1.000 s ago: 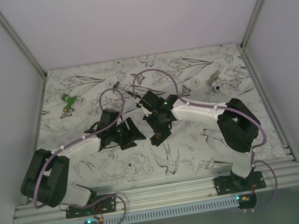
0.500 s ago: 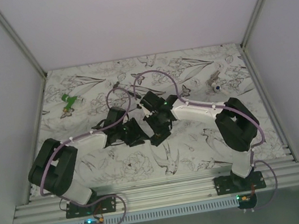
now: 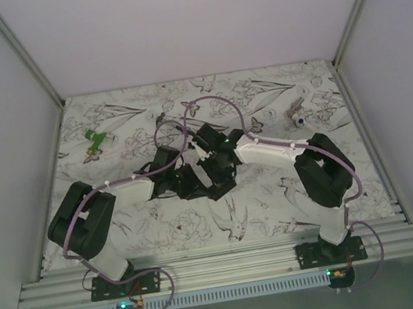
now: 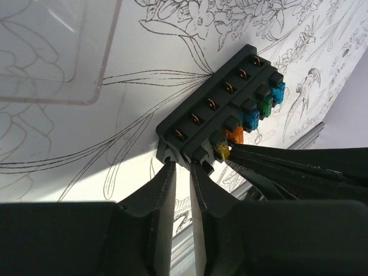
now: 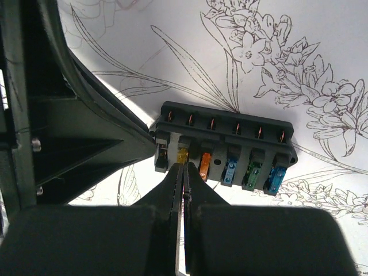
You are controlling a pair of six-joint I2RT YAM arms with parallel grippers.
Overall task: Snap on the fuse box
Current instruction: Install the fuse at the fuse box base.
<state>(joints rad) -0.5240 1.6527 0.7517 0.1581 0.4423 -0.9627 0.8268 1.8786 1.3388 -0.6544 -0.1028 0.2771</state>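
Right gripper [image 5: 183, 168]: fingers pressed together, tips at the yellow fuse [image 5: 183, 155]; whether they pinch it, cannot tell. Left gripper [image 4: 183, 171]: fingers nearly together with a sliver of light between, tips against the near end corner of the fuse box [image 4: 218, 109]; grip unconfirmed. The fuse box lies on the floral table cover [image 3: 276, 190], mid-table, between both grippers, with its fuse row exposed. A clear lid-like piece [image 4: 52, 57] lies apart, beyond the box. Risks, as I judge them: the box looks light, so a sideways nudge from either fingertip could pivot it; tugging the yellow fuse could unseat it; the arms crowd together, so reaching for the lid could clash wrists.
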